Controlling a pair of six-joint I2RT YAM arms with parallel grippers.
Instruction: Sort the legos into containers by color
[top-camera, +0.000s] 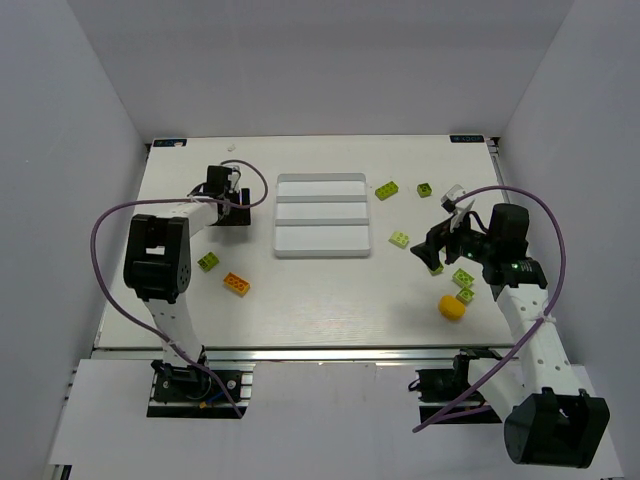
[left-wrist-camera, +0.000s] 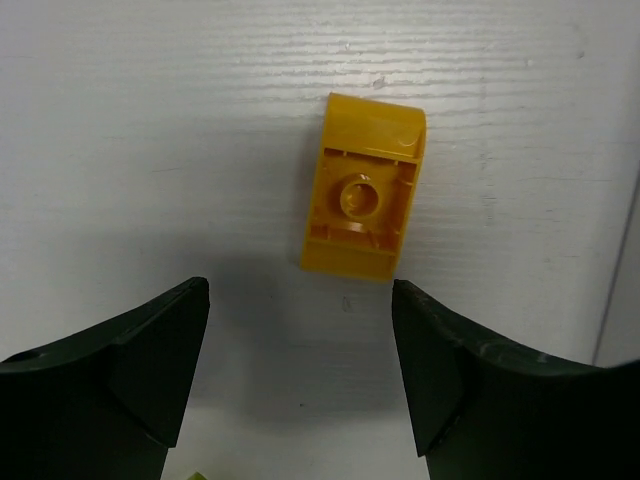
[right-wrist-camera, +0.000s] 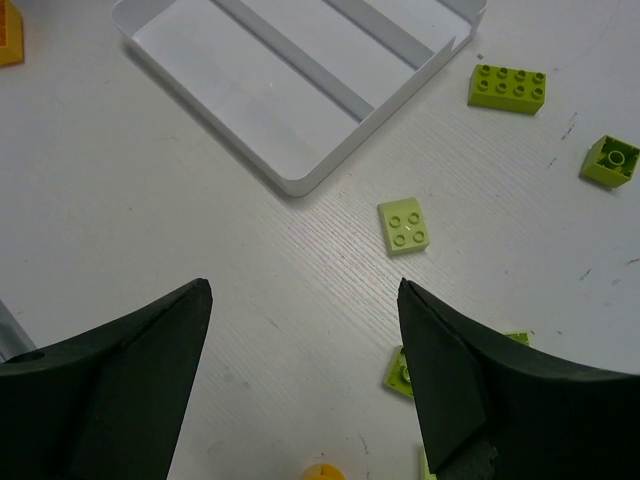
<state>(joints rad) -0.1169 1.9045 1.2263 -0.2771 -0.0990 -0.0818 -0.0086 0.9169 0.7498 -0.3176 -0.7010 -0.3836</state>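
The white tray (top-camera: 322, 175) with its three long compartments holds no legos. In the left wrist view an orange lego (left-wrist-camera: 362, 200) lies upside down on the table just ahead of my open left gripper (left-wrist-camera: 300, 350), apart from both fingers. That gripper (top-camera: 232, 205) hangs left of the tray. My right gripper (right-wrist-camera: 305, 340) is open over bare table, empty. Ahead of it lie a flat lime lego (right-wrist-camera: 405, 226), a long lime lego (right-wrist-camera: 507, 87) and an upturned green lego (right-wrist-camera: 611, 160). Another lime lego (right-wrist-camera: 400, 372) sits beside its right finger.
An orange lego (top-camera: 236, 284) and a green lego (top-camera: 208, 262) lie left of the tray's front. A yellow piece (top-camera: 452, 307) and two green legos (top-camera: 463, 277) sit near the right arm. The right gripper (top-camera: 432, 252) hovers right of the tray. White walls enclose the table.
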